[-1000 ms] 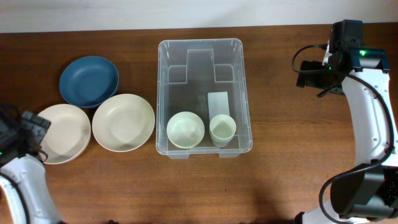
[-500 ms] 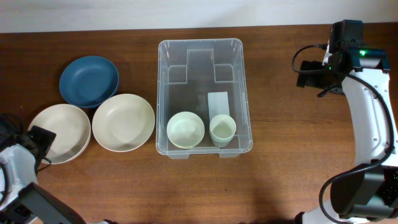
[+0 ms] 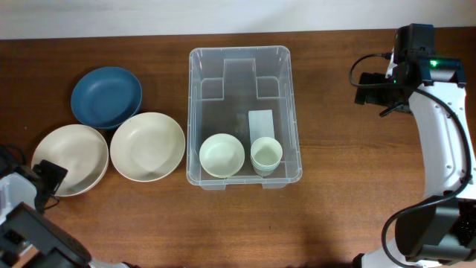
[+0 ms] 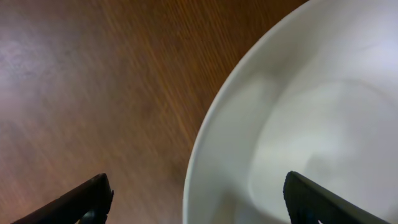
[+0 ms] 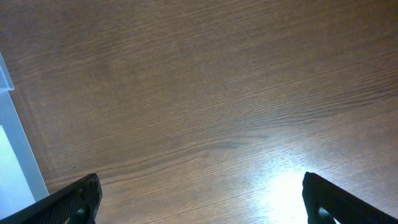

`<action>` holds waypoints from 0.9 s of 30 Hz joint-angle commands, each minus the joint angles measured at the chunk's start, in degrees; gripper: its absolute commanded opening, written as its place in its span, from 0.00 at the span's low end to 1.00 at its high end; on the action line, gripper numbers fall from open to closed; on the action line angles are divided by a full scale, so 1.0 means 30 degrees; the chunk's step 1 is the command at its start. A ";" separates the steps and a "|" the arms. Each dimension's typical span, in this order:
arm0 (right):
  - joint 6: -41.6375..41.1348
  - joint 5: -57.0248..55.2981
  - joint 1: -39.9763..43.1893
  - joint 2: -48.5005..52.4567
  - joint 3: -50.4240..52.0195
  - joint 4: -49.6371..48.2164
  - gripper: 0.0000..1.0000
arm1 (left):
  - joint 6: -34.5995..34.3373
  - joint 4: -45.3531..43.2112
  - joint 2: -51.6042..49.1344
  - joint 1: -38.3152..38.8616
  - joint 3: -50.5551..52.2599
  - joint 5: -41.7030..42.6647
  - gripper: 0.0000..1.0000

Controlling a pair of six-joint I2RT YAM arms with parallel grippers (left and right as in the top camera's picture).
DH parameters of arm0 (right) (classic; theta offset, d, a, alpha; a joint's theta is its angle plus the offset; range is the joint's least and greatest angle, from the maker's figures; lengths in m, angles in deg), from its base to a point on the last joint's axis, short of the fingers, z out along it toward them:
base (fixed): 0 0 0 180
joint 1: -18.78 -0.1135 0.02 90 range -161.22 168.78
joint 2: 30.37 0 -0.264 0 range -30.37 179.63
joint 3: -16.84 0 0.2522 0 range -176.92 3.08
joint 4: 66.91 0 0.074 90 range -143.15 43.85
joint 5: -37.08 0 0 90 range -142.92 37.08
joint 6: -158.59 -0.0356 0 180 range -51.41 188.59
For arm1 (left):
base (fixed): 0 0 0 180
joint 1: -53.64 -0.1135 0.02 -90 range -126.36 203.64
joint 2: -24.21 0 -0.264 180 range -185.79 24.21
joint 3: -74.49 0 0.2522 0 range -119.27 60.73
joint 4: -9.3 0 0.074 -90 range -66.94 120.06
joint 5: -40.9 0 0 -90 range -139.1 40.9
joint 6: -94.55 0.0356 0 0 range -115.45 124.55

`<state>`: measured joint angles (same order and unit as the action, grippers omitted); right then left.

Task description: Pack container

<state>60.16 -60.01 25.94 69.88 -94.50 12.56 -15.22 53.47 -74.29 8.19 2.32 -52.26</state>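
The container (image 3: 198,89), a clear plastic bin, stands mid-table with a pale green bowl (image 3: 222,155), stacked cups (image 3: 265,154) and a white label (image 3: 260,122) inside. Left of it lie a blue plate (image 3: 106,97) and two cream plates, one in the middle (image 3: 147,146) and one at far left (image 3: 71,158). My left gripper (image 3: 50,174) is at the far-left plate's front-left rim. In the left wrist view the gripper (image 4: 198,202) is open, its jaws straddling that plate's rim (image 4: 205,143). My right gripper (image 5: 202,202) is open over bare wood, right of the container (image 5: 12,155).
The right arm (image 3: 435,112) runs along the table's right side, its wrist near the back right corner. The left arm's base (image 3: 22,238) sits at the front left corner. Bare wood lies between the container and the right arm.
The left gripper has moved toward the table's front along the far-left cream plate's rim and its jaws have narrowed slightly. The right arm has not moved.
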 commanded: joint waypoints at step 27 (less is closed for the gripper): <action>-0.0080 -0.0233 0.0124 0.0138 -0.0044 0.0000 0.99 | 0.0488 -0.1785 -0.1741 -0.0073 -0.0117 -0.0452 0.48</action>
<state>60.21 -60.01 25.94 69.88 -94.50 12.58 -14.08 48.47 -78.18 8.19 2.32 -52.76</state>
